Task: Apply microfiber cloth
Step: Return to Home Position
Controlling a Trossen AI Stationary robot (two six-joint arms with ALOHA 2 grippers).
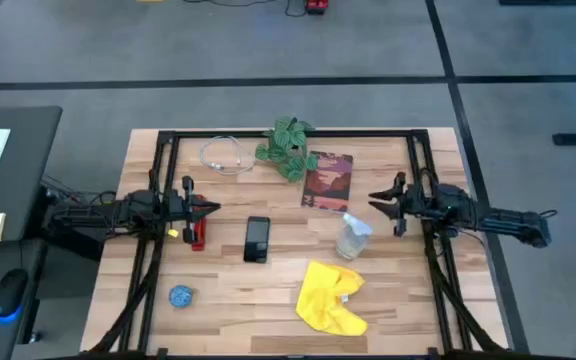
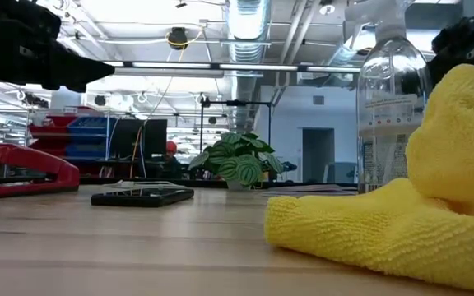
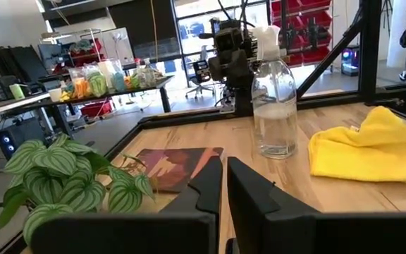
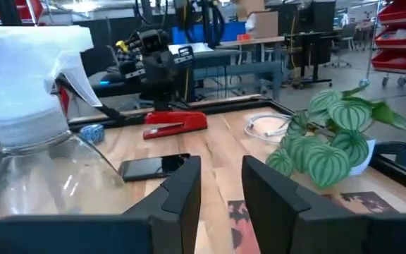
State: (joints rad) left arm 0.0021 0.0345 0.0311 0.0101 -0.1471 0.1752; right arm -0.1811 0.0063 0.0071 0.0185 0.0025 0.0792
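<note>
The bright yellow, crumpled microfiber cloth (image 1: 331,297) lies loose on the pale wooden bench (image 1: 248,305), close to the edge opposite the potted green plant (image 1: 288,148) and on the right arm's half. It is bunched into a heap, a little longer toward that edge than across it. No finger touches it. The right gripper (image 1: 378,203) is the nearer one. It hangs by the right edge at mid-length, pointing level across the bench toward the other arm, its fingers parted with a clear gap and holding nothing. The clear plastic spray bottle (image 1: 352,236) stands upright between this gripper and the cloth, so any reach for the cloth would probably have to go round it. The left gripper (image 1: 206,208) mirrors this pose by the left edge, its fingers all but pressed together and empty. The black smartphone (image 1: 257,239) lies flat near the centre, apart from the cloth.
</note>
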